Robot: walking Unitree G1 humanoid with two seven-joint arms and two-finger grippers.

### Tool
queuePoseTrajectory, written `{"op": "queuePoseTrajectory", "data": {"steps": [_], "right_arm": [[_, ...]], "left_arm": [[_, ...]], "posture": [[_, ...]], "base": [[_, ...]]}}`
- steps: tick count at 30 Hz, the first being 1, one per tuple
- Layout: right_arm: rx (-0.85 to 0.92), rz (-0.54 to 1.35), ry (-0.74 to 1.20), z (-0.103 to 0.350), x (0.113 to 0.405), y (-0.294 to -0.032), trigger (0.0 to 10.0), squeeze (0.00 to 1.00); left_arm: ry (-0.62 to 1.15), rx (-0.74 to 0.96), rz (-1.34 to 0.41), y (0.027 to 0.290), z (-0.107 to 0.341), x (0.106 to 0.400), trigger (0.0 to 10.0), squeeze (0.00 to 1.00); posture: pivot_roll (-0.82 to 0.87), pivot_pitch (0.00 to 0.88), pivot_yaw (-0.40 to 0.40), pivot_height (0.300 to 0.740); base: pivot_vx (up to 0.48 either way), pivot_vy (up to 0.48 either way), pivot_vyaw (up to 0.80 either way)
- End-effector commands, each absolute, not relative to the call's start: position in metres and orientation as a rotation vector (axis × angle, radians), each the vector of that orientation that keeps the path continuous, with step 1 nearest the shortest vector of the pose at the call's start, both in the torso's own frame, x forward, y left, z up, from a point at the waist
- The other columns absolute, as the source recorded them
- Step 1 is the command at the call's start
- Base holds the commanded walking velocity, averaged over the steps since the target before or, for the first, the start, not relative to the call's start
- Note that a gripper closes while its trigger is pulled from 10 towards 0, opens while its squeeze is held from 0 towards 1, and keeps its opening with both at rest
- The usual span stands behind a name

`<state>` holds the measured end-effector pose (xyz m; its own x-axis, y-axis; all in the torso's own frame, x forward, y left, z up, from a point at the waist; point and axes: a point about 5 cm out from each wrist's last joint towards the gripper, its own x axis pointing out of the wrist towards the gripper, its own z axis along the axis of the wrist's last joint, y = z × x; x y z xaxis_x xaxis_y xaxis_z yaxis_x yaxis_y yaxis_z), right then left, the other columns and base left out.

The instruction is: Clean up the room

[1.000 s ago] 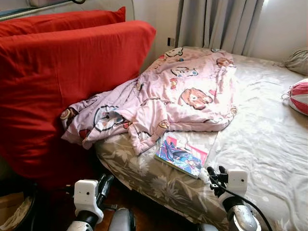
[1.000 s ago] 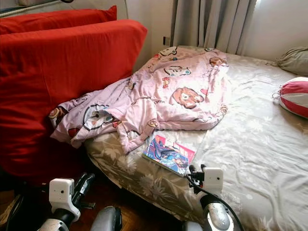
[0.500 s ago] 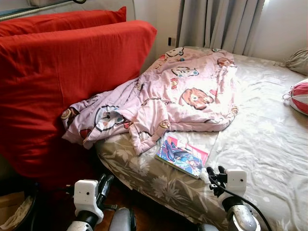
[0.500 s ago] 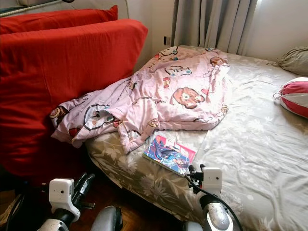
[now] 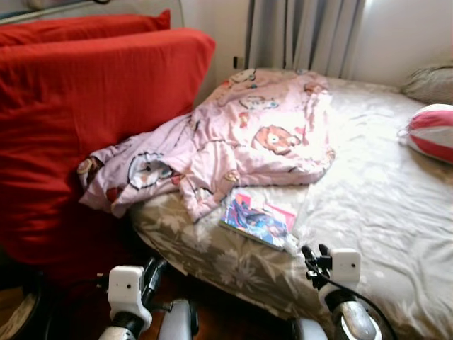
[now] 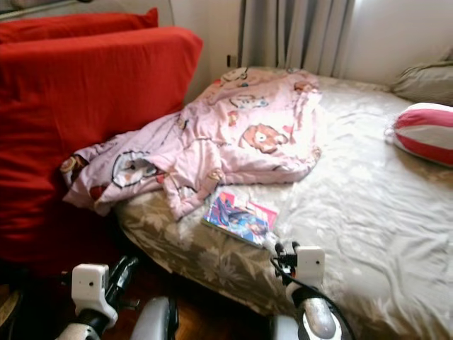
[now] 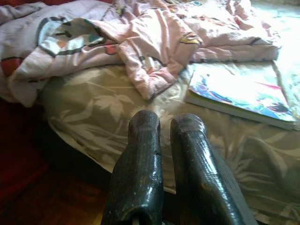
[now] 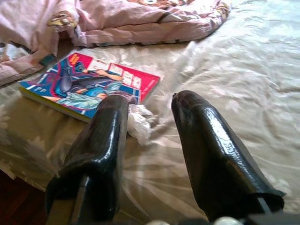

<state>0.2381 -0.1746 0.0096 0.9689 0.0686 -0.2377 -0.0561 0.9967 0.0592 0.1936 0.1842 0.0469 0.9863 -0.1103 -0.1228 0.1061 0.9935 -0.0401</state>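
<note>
The comic book [image 5: 257, 219] lies flat near the bed's [image 5: 382, 205] edge, just beside the pink blanket [image 5: 241, 142]. A white crumpled scrap [image 8: 138, 122], maybe tissue, touches its corner. Right gripper [image 8: 147, 110] hovers spread apart; left gripper [image 7: 165, 124] is nearly closed, empty.

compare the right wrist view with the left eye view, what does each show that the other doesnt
Right wrist view alone: a close look at the small crumpled white scrap lying on the sheet beside the comic book's corner, between the right gripper's parted fingers.

Left eye view alone: the big red cushions leaning at the bed's side, the grey curtain, the red and white striped pillow and the left gripper low over the dark floor.

Both: the comic book near the bed's edge, the pink cartoon blanket whose edge lies against it, and the grey floral sheet.
</note>
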Motion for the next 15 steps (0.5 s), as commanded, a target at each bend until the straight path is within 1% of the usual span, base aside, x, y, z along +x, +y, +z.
{"op": "queuePoseTrajectory", "data": {"steps": [1,3,8,15], "right_arm": [[0.047,0.079,0.241,0.0097,0.2386,-0.1728,10.0,0.00],[0.029,0.103,0.230,0.0113,0.2389,-0.1705,10.0,0.00],[0.043,0.121,0.226,0.0119,0.2385,-0.1672,10.0,0.00],[0.069,0.127,0.238,0.0098,0.2375,-0.1661,10.0,0.00]], "left_arm": [[0.126,-0.042,-0.115,0.1839,0.0487,0.1951,10.0,0.00],[0.126,-0.042,-0.115,0.1840,0.0488,0.1954,10.0,0.00],[0.126,-0.042,-0.116,0.1838,0.0489,0.1955,10.0,0.00],[0.126,-0.042,-0.118,0.1837,0.0490,0.1957,10.0,0.00]], "posture": [[0.10,0.000,0.016,0.578],[0.10,0.000,0.016,0.578],[0.10,0.000,0.016,0.578],[0.10,0.000,0.017,0.578]], "base": [[0.000,0.000,0.00],[0.000,0.000,0.00],[0.000,0.000,0.75],[0.000,0.000,0.00]]}}
